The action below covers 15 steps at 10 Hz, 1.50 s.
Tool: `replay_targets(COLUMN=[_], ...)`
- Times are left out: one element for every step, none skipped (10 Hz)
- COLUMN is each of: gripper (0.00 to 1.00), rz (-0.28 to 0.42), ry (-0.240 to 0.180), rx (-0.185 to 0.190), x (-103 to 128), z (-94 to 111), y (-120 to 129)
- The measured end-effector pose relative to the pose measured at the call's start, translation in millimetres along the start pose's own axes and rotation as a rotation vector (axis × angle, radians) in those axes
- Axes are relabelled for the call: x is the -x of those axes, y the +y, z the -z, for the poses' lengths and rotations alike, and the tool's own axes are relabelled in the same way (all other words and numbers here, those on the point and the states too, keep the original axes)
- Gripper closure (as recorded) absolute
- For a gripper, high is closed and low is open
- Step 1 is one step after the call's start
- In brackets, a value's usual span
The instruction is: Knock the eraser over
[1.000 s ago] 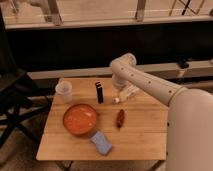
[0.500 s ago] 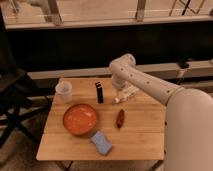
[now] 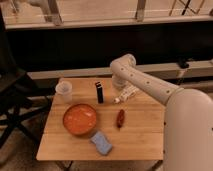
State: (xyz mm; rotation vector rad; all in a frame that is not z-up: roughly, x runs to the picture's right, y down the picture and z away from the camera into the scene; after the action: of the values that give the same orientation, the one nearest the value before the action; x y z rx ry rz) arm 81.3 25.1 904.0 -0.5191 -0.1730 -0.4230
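Eraser [image 3: 99,92] upright at the rear middle of the surface [image 3: 140,140], between cup [image 3: 64,91] and gripper [image 3: 120,98]. Gripper low, just right of the eraser, not touching, fingers pressed together, holding nothing; probably closed to make a blunt pusher for a sideways sweep. Bowl [image 3: 79,120] sits in front.

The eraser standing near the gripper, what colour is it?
Black. The eraser stands upright left of the gripper, as the camera view shows.
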Motion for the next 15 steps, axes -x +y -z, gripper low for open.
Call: replay_targets(gripper=[1.00,1.00,1.00,1.00,1.00,1.00,1.00,1.00,1.00,1.00,1.00,1.00,1.00,1.00,1.00], rz=[0.009,0.024,0.033,0.034,0.040,0.047,0.055,0.061,0.065,0.069,0.074,0.074,0.077,0.086,0.096], ry=[-0.003,-0.006,-0.007,-0.007,-0.005,-0.006,-0.008,-0.009,-0.009,-0.013,-0.016,-0.014,-0.013,-0.015,-0.017], rx=[0.000,-0.001,-0.003,-0.004,-0.004,-0.003,-0.003,-0.003,-0.004,-0.005,-0.006,-0.007,-0.006,-0.007,-0.007], x=[10.4,24.4,30.5,31.4,30.5,32.9,36.4,40.3,45.2,54.5,60.8,60.4,57.9,60.9,65.1], z=[-0.2,-0.5,-0.7,-0.3,-0.4,-0.1,-0.3,-0.4,-0.8,-1.8,-2.3,-2.3,-2.3,-2.2,-2.3], y=[-4.3,-10.9,-13.6,-14.8,-14.6,-15.6,-16.9,-19.1,-22.5,-27.4,-30.8,-31.1,-30.1,-31.2,-33.1])
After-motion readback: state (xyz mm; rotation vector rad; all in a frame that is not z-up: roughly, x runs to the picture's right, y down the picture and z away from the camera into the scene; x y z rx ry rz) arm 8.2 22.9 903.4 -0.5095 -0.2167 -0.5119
